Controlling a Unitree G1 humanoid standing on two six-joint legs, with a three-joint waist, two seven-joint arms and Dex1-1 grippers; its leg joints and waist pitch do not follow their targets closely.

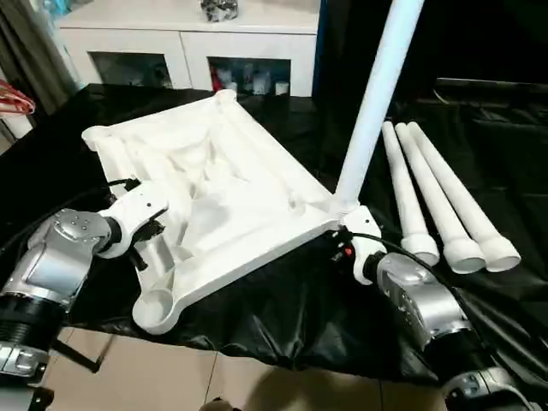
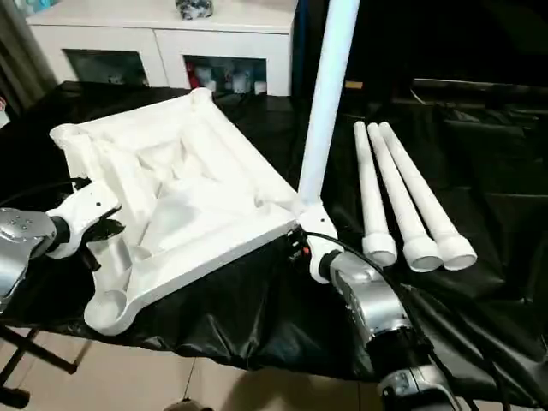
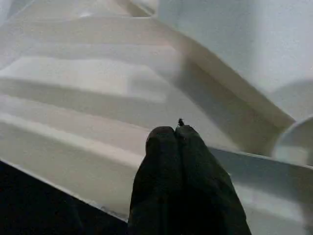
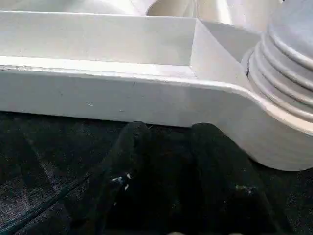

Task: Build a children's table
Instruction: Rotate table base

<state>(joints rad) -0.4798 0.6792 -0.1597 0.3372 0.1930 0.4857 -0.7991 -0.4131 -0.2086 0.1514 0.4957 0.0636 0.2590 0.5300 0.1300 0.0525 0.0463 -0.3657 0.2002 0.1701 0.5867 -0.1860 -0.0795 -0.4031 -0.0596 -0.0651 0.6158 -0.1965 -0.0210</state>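
Observation:
The children's table top (image 1: 214, 171) lies upside down on the black cloth, ribbed underside up. One white leg (image 1: 377, 94) stands upright in the near right corner socket (image 4: 288, 73), its threaded base showing in the right wrist view. Three more legs (image 1: 445, 197) lie side by side to the right. My left gripper (image 3: 177, 131) is shut with nothing in it, its tips close to the top's left rim (image 3: 98, 161). My right gripper (image 4: 168, 134) is low on the cloth just in front of the rim below the standing leg, fingers (image 4: 129, 147) apart and holding nothing.
A white cabinet (image 1: 188, 34) with glass doors stands behind the table. The black cloth (image 1: 300, 300) hangs over the near edge, with tiled floor (image 1: 171, 377) below. A red wire hanger (image 1: 13, 98) shows at the far left.

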